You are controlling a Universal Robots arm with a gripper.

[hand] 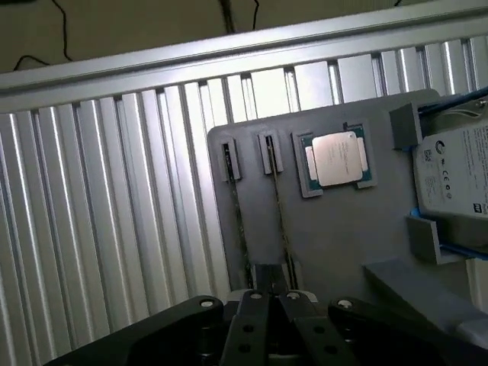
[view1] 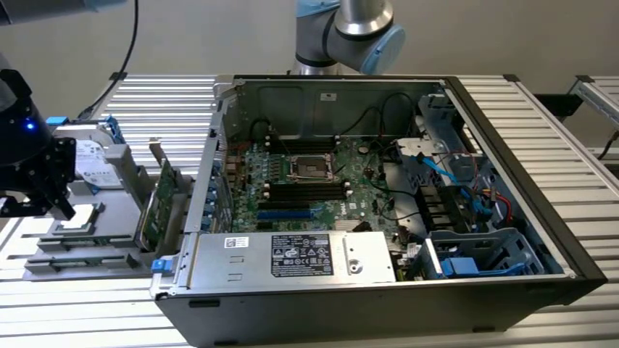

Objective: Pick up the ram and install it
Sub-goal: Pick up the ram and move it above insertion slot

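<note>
The gripper [hand: 268, 297], fingers pinched shut and empty, hangs over the grey tray [hand: 343, 244] at the exterior view's left, the ram [hand: 280, 221] standing edge-up just ahead, its length running away from them.

Nothing here comes out clearly enough to read. The power supply [view1: 227, 270] carries a black label [view1: 301, 255] crowded with tiny white print and marks, all illegible. The hard drive [hand: 456, 177] has a white sticker of fine print, just as unreadable. The processor [hand: 336, 158] shows only faint markings on its lid.
</note>
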